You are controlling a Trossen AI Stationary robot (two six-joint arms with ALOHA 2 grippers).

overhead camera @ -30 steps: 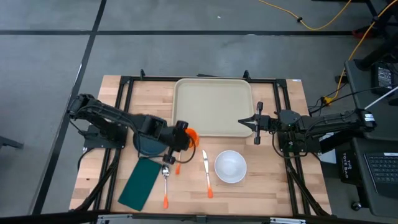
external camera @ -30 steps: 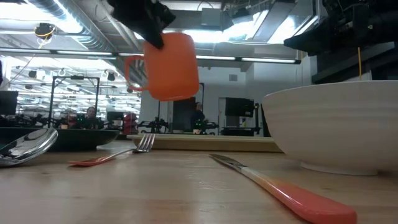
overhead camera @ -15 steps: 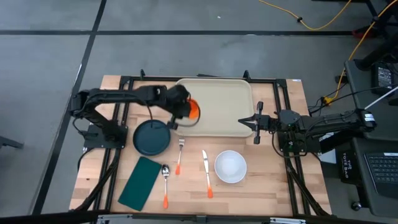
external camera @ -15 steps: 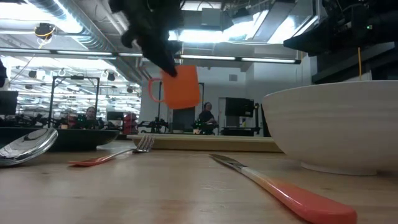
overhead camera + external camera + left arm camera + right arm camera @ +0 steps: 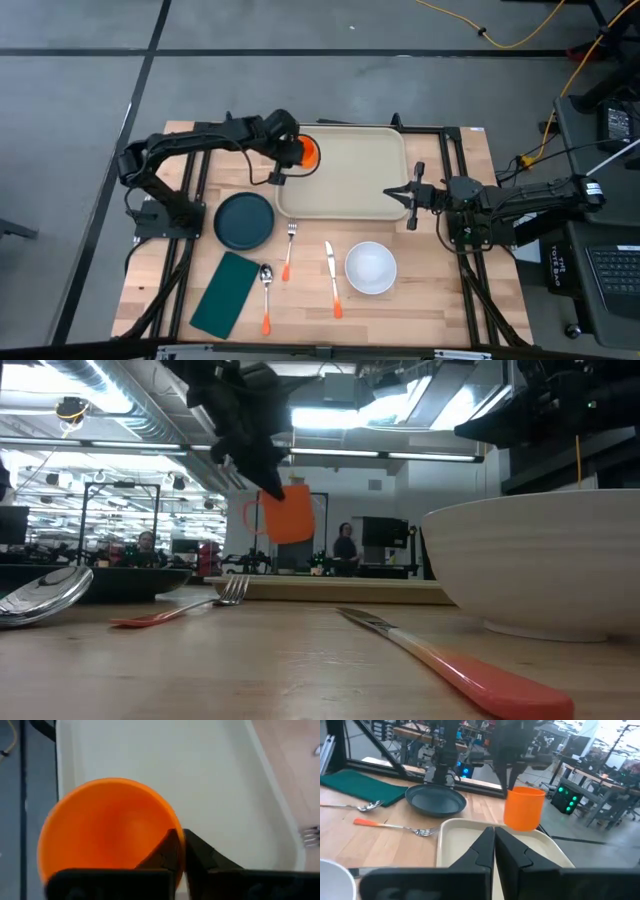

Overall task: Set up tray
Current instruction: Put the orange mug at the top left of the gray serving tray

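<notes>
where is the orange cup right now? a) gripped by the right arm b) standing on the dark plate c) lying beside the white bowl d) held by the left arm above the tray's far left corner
d: the left gripper holds the orange cup by its rim over the tray, clear of its surface in the low view.

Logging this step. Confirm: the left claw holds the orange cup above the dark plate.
Not quite. The left claw holds the orange cup above the tray, at its far left corner, not the dark plate. The high view shows it.
</notes>
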